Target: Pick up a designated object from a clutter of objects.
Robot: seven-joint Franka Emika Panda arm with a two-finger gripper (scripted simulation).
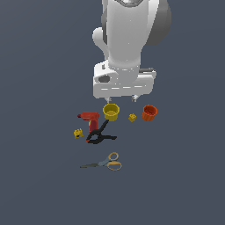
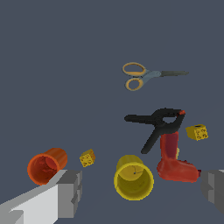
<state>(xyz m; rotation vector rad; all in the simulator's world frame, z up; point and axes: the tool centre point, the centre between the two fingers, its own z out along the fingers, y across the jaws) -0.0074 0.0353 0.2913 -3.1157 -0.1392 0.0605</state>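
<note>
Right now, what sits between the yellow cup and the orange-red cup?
One small yellow block, apart from both the yellow cup and the orange-red cup, in the exterior view.

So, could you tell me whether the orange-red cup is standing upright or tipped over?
Upright. The orange-red cup stands on its base, its open mouth facing up in the exterior view, and looks empty in the wrist view.
</note>
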